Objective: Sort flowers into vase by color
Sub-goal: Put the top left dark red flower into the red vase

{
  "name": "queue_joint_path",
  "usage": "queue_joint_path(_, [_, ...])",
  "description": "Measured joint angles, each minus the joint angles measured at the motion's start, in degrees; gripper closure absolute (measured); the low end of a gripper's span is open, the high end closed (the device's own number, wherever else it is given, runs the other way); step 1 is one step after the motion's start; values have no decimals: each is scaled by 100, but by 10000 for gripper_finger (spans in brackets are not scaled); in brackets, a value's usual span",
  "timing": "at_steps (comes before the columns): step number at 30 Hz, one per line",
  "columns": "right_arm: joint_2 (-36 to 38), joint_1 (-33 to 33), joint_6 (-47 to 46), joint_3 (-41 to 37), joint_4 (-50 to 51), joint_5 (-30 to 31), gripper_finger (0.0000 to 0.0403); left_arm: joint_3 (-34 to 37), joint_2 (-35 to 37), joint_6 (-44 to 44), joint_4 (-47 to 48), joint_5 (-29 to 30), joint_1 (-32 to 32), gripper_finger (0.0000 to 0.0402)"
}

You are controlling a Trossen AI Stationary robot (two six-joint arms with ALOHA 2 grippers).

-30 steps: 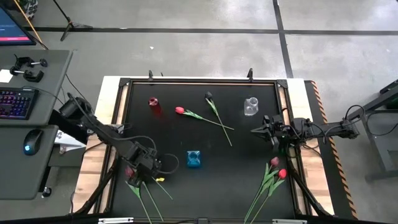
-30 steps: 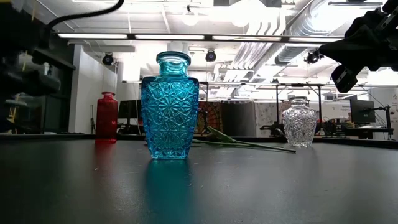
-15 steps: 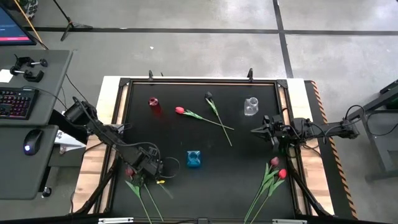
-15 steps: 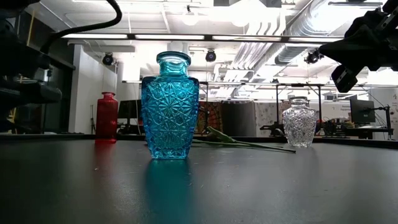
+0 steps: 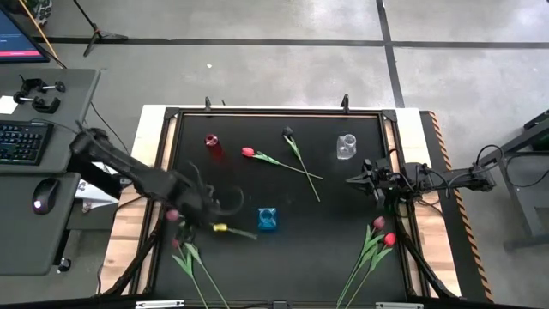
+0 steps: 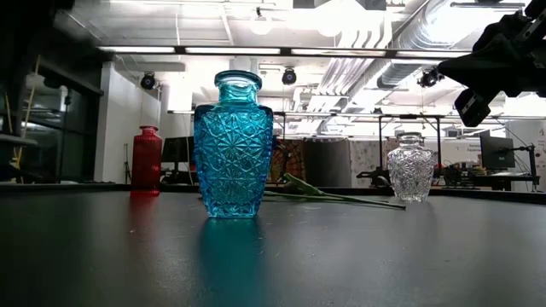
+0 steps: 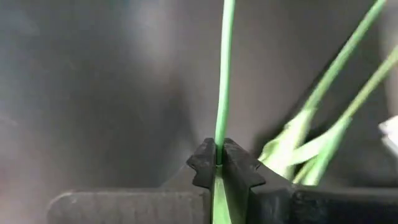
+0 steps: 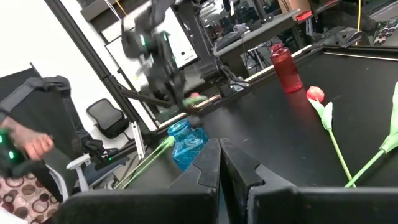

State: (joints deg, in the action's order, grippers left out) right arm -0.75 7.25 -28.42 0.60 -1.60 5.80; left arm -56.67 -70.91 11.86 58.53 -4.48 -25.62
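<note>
While seen from above, left claw [image 5: 208,225] carries a flower [image 5: 233,230] above the table [image 5: 343,215] beside the blue vase [image 5: 268,220]; right claw [image 5: 353,179] waits near the clear vase [image 5: 346,147]
Left wrist: fingers [image 7: 202,165] pinch the thin green stem [image 7: 222,81]; light, floppy, best held mid-stem
Right wrist: claw [image 8: 219,149] closed, empty

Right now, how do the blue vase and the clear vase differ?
The blue vase is translucent teal; the clear vase is see-through glass. The blue vase stands near the table's middle, close to the left pincer, which is shut on a flower stem; the clear vase stands toward the far edge, near the right pincer. In the low view the blue vase looks larger, though it is nearer. Both are upright, patterned, and hold no flowers.
</note>
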Motion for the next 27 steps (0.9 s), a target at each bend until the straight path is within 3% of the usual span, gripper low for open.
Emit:
queue_joint_path(3, [0, 0, 0, 0, 1, 0, 402, -563, 496, 95, 755, 115, 394, 399])
queue_joint_path(10, [2, 0, 0, 0, 2, -2, 402, -1538, 1041, 1342, 772, 670, 1376, 401])
queue_joint_path(14, [1, 1, 0, 0, 0, -2, 402, -1523, 966, 2833, 540, 740, 2103, 401])
queue_joint_path(18, [2, 2, -1, -1, 1, -1, 402, -1064, 1003, 3752, -171, 162, 2489, 401])
queue_joint_path(22, [2, 2, 0, -2, 0, 0, 402, -724, 1047, 3460, -495, -345, 2723, 402])
queue_joint_path(27, [0, 2, -1, -1, -1, 0, 402, -510, 930, 1226, -66, -466, 2266, 401])
